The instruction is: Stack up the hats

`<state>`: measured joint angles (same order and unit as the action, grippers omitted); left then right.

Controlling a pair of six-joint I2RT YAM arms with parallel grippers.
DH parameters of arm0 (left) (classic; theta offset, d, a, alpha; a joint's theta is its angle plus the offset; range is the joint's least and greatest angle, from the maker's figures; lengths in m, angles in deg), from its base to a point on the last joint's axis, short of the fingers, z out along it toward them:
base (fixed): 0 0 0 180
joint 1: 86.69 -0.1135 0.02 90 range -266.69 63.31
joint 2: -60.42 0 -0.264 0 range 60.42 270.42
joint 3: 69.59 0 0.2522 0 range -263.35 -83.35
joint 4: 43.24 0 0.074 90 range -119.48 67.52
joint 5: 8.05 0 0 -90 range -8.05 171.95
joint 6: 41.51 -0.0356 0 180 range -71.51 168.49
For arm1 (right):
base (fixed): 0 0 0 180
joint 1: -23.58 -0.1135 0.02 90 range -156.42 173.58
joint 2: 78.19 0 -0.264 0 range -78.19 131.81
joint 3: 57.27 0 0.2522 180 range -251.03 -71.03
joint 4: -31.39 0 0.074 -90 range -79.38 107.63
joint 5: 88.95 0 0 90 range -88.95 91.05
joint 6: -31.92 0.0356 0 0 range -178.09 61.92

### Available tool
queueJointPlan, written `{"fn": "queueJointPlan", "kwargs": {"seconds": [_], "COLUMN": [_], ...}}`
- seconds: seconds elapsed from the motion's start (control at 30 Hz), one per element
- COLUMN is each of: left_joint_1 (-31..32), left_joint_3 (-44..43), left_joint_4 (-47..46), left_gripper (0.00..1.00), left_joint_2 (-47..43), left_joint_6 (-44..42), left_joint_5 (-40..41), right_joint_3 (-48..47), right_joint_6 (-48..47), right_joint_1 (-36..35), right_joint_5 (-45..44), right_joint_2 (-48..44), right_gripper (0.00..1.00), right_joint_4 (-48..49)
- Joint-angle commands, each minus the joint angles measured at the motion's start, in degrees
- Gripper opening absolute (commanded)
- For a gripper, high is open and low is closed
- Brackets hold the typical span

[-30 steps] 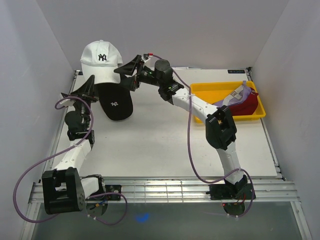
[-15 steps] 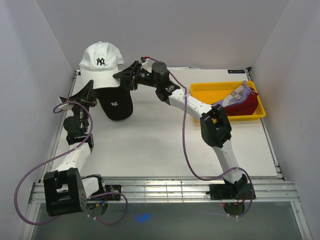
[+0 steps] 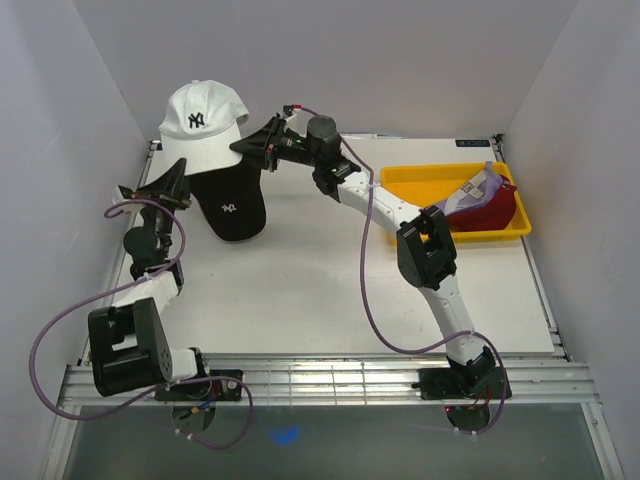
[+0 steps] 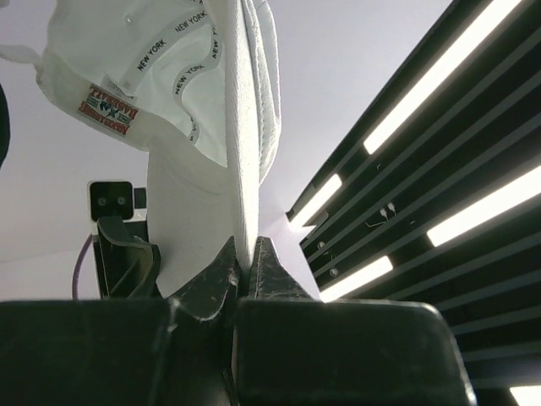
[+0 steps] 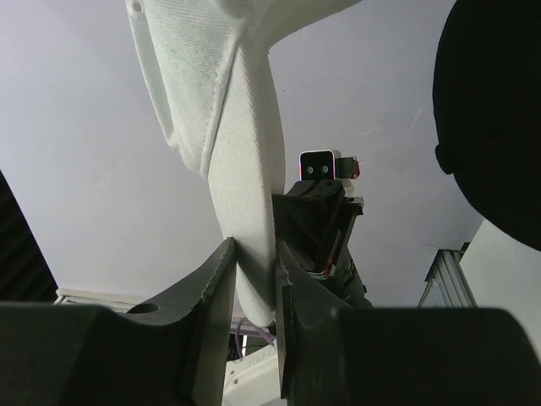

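A white hat [image 3: 203, 115] with a dark NY logo hangs in the air at the back left, above a black hat [image 3: 230, 205] lying on the table. My left gripper [image 3: 180, 168] is shut on the white hat's brim from below left; in the left wrist view the brim [image 4: 245, 152] stands clamped in the gripper [image 4: 245, 251]. My right gripper [image 3: 250, 146] holds the hat's right edge, and in the right wrist view both jaws press on the white fabric [image 5: 241, 169] at the gripper [image 5: 254, 258]. A purple hat [image 3: 478, 188] and a red hat [image 3: 502, 208] lie in the tray.
A yellow tray [image 3: 410, 176] stands at the back right of the table. White walls close in on the left, back and right. Purple cables loop from both arms, and the right arm stretches diagonally across the table's middle.
The right gripper has closed onto the white hat's edge. Both arms have lowered the hat slightly, and the left arm's elbow has shifted towards the back.
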<state>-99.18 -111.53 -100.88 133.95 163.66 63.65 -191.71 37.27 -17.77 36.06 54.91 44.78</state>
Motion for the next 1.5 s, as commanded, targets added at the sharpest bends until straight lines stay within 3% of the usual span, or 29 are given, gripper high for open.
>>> {"fn": "queueJointPlan", "kwargs": {"seconds": [0.0, 0.27, 1.1, 1.3, 1.47], "left_joint_1": [-0.25, -1.66, -4.91, -4.91, -4.91], "left_joint_3": [-4.07, -10.13, -19.45, -18.05, -12.00], "left_joint_4": [-8.93, -11.84, -18.25, -18.87, -19.30], "left_gripper": [0.00, 0.00, 0.00, 0.00, 0.00], "left_joint_2": [2.83, 9.33, 17.78, 17.26, 14.80], "left_joint_6": [12.00, 10.69, 8.93, 7.87, 7.08], "left_joint_5": [-12.27, -18.07, -24.41, -25.81, -26.61], "right_joint_3": [-4.64, -8.60, -14.85, -15.46, -15.37], "right_joint_6": [-2.80, -5.53, -4.74, -3.59, -3.86], "right_joint_1": [0.21, 1.35, 1.97, 1.88, 1.62], "right_joint_5": [3.05, 4.72, 1.91, 1.73, 2.09], "right_joint_2": [2.42, 5.59, 12.45, 14.55, 14.91], "right_gripper": [0.15, 0.12, 0.11, 0.11, 0.10], "right_joint_4": [0.97, -0.44, 4.21, 4.92, 4.57]}}
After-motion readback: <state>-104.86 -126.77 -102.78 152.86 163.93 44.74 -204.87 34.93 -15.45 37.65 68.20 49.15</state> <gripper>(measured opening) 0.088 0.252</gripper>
